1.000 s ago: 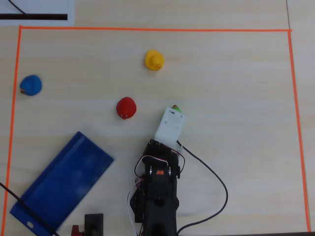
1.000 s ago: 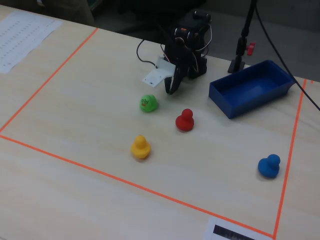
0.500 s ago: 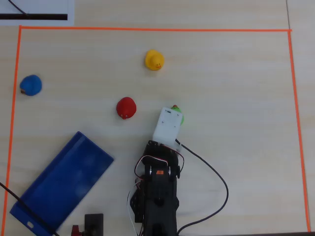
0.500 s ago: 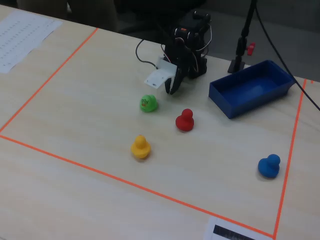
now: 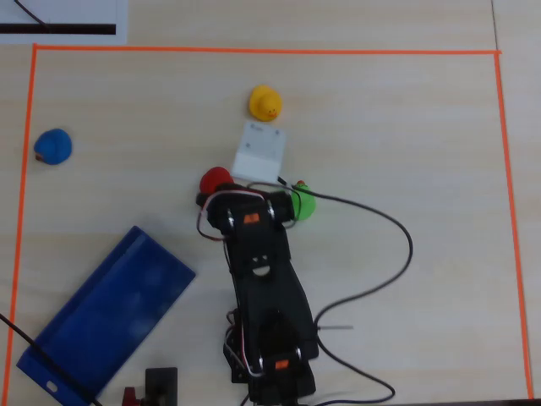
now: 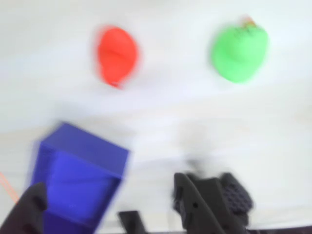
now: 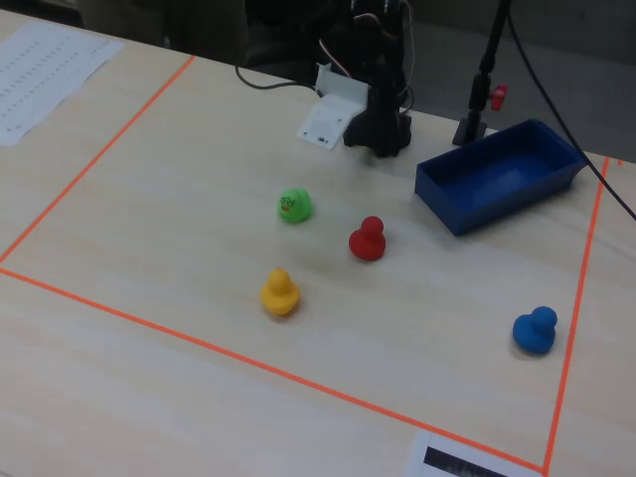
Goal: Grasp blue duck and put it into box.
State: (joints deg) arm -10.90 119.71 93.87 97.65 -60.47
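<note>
The blue duck (image 5: 52, 146) sits near the left orange tape line in the overhead view, and at the lower right in the fixed view (image 7: 535, 330). It is far from the arm and outside the wrist view. The box (image 5: 106, 313), a dark-blue tray, lies at the lower left overhead and beside the arm's base in the fixed view (image 7: 497, 174). The wrist view is blurred. In it my gripper (image 6: 114, 214) is open, its dark fingers (image 6: 204, 202) wide apart with nothing between them, high above the table, with the box (image 6: 78, 178) off to one side.
A red duck (image 5: 214, 179) and a green duck (image 5: 303, 204) sit on either side of the arm's wrist. A yellow duck (image 5: 265, 103) is farther out. Orange tape (image 5: 254, 51) frames the work area. A black stand (image 7: 477, 99) rises behind the box.
The arm has lifted and swung out. In the overhead view its white camera block moved up from beside the green duck toward the yellow duck. No duck has moved.
</note>
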